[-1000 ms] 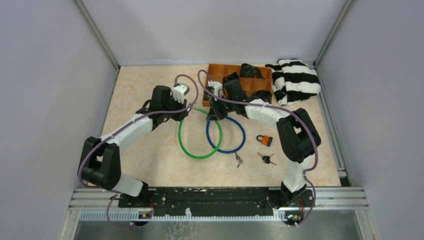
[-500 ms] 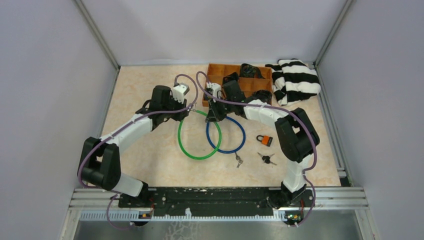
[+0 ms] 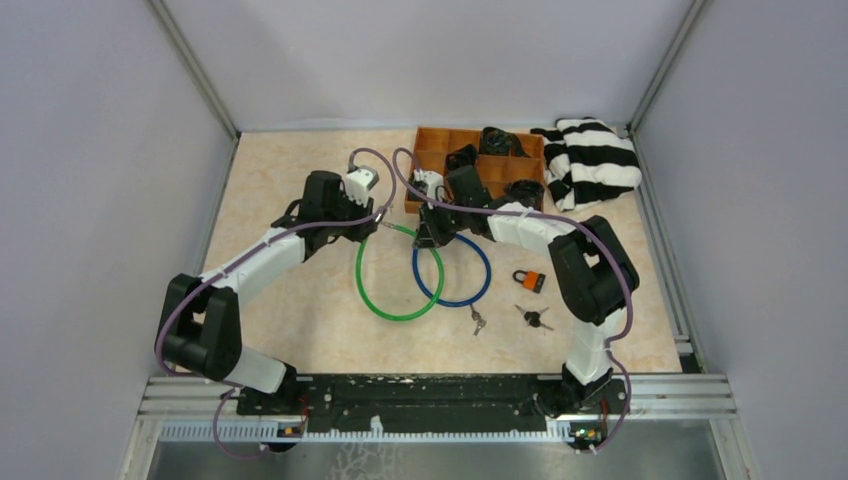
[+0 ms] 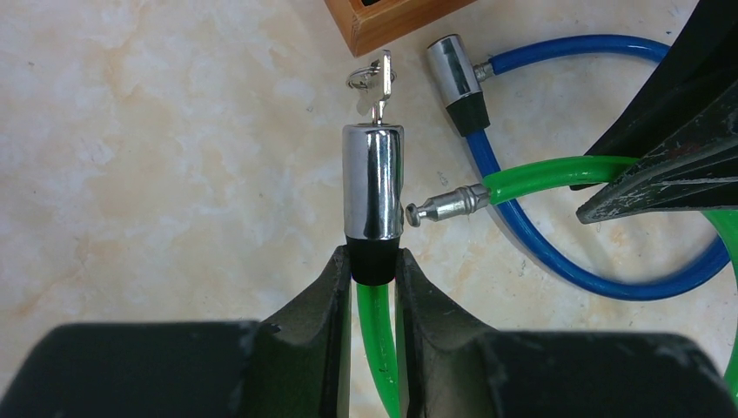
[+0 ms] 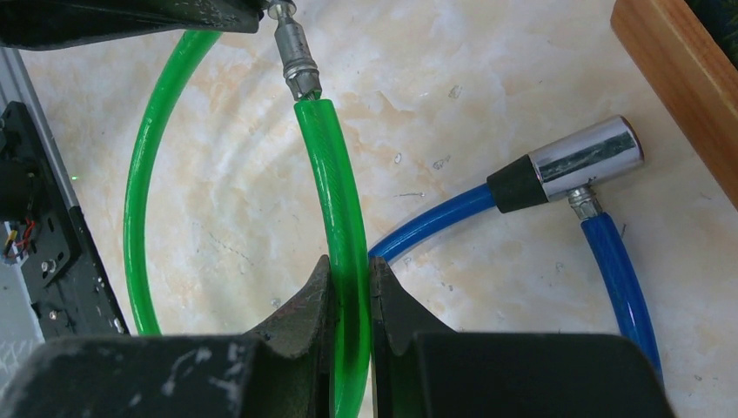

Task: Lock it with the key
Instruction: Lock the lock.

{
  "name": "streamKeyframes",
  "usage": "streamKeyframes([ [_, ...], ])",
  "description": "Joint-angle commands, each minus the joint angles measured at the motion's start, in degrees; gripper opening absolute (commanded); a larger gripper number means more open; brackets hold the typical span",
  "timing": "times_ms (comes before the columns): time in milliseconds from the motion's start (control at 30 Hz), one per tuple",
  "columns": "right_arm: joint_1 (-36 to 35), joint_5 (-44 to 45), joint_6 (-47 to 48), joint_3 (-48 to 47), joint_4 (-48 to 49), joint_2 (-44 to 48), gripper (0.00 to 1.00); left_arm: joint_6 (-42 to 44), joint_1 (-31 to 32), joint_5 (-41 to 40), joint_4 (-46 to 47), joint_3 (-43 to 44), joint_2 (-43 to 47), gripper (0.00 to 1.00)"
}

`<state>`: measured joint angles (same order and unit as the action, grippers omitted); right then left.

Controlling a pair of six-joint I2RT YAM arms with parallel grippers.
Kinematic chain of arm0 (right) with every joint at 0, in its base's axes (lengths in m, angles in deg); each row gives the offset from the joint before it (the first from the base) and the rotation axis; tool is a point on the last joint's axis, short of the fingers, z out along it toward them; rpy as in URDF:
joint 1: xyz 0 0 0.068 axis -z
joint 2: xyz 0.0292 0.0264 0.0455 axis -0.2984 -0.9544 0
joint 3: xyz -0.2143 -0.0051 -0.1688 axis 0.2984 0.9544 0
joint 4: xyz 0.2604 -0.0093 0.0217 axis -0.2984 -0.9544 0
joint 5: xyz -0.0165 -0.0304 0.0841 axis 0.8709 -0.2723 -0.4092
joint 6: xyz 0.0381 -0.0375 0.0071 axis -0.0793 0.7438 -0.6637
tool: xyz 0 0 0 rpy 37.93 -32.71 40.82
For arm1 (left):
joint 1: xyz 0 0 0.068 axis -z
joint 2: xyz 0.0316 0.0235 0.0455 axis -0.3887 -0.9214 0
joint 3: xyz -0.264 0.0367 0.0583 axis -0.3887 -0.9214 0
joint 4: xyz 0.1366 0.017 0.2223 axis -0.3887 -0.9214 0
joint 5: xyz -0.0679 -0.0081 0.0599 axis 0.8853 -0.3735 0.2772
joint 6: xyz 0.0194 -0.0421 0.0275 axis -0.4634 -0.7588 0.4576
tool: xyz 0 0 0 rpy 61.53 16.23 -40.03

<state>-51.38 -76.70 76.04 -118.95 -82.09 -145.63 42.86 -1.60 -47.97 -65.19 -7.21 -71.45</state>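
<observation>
On your table (image 3: 290,300) lie a green cable lock (image 3: 375,300), a blue cable lock (image 3: 480,285), an orange padlock (image 3: 530,281), keys (image 3: 477,321), a wooden tray (image 3: 432,140) and a striped cloth (image 3: 590,160).

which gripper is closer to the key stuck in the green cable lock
Left. The left gripper clamps the green cable right below the chrome barrel holding the key; the right gripper grips that cable behind its pin, farther off.

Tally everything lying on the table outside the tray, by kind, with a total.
Cable locks: 2, the green lock and the blue lock
Padlock: 1
Key stuck in the green lock: 1
Loose key bunches: 2
Striped cloth: 1
Total: 7
</observation>
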Motion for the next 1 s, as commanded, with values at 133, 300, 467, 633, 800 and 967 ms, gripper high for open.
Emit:
streamKeyframes([
  [133,-0.70,-2.05,0.15,-0.37,2.60,0.87,0.00,-0.81,0.43,1.11,4.66,0.65,2.44,0.00],
  [300,-0.61,-2.64,-0.51,-1.23,2.68,0.89,0.00,-0.52,0.41,1.24,4.69,0.26,1.92,0.00],
  [467,0.75,-2.41,-2.35,-0.89,3.81,1.14,0.00,-0.58,0.43,1.64,4.85,-0.05,1.91,0.00],
  [633,1.41,-3.16,-2.67,-0.93,4.07,0.90,0.00,-0.62,0.39,2.06,4.96,-0.02,1.45,0.00],
  [800,1.33,-3.65,-2.81,-1.45,3.81,0.35,0.00,-0.71,0.47,2.41,4.94,0.10,1.20,0.00],
  [967,0.89,-3.90,-2.90,-1.59,3.87,0.11,0.00,-0.61,0.42,2.37,4.76,0.21,1.00,0.00],
])
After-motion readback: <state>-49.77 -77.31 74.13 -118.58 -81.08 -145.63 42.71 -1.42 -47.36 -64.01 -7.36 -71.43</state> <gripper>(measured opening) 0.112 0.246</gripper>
